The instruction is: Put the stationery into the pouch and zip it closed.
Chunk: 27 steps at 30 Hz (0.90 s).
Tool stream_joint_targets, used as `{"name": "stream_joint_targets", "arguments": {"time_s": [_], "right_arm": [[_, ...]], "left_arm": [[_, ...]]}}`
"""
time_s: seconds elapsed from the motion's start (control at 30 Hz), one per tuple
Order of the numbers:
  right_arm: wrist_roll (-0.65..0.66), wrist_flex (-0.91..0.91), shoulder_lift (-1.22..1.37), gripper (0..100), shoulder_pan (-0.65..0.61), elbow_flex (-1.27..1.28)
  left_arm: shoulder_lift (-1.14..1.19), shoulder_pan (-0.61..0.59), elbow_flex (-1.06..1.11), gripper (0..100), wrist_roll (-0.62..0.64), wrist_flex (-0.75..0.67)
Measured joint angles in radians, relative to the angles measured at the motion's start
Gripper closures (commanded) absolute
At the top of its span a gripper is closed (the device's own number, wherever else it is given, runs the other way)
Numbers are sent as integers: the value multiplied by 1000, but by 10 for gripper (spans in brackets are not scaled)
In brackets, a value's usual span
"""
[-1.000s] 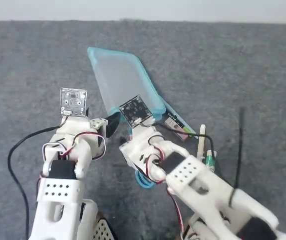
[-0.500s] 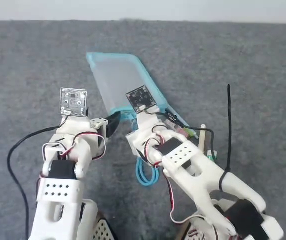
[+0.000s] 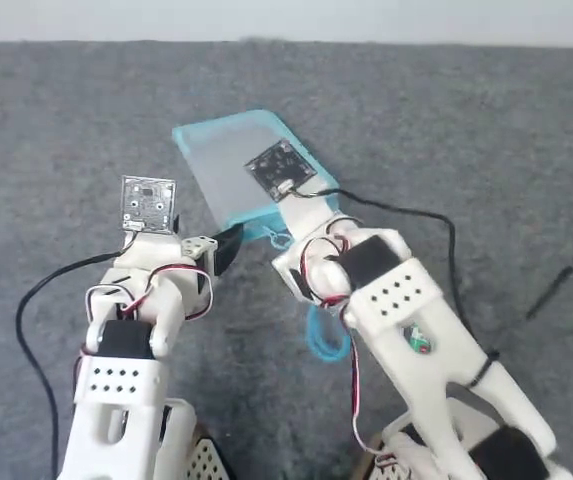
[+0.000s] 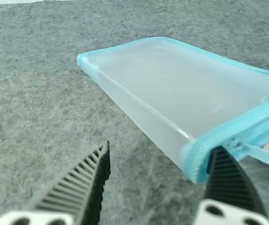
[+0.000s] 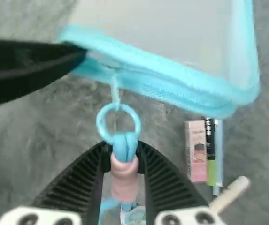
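- Grey table [image 3: 486,110]: short-pile, carpet-like surface, matte.
- One pouch [image 3: 236,160]: frosted translucent plastic, flat and rectangular with rounded corners, edged all round in turquoise fabric. A thicker zipper band runs along the edge nearest the arms. It lies flat and skewed on the table, just ahead of both arms.
- One small turquoise ring [image 5: 119,123] hangs from the zipper band on a thin tab.
- One turquoise cord [image 5: 121,143] is knotted through that ring. A pale pink barrel [image 5: 122,180] sits on the cord behind the knot.
- Right hand [image 5: 122,173]: ribbed black fingers pressed together on the turquoise cord and pink barrel, just short of the zipper band.
- Left hand [image 4: 157,187]: two ribbed fingers spread wide. One finger sits right at the pouch's zipper-end corner, the other over bare pile.
- Stationery, at least five pieces, all outside the pouch, on the table near the other end of the zipper band: a small pink box [image 5: 196,150], a green-and-black pen [image 5: 211,152] lying against it, a light blue stick beside the pen, and a cream stick [image 5: 230,190] and a white-and-green tube nearby.
- Grey pile lies between the pouch's far end and the table's far edge.
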Motion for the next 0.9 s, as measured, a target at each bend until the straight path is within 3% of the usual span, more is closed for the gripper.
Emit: {"name": "stream_joint_targets", "arguments": {"time_s": [0.53,0.9], "right_arm": [[72,178,-112,992,-94,-91],[98,282,-130,992,-262,-161]], "left_arm": [[-11,3,48,687,-9,-43],[-5,2,58,725,-9,-69]]}}
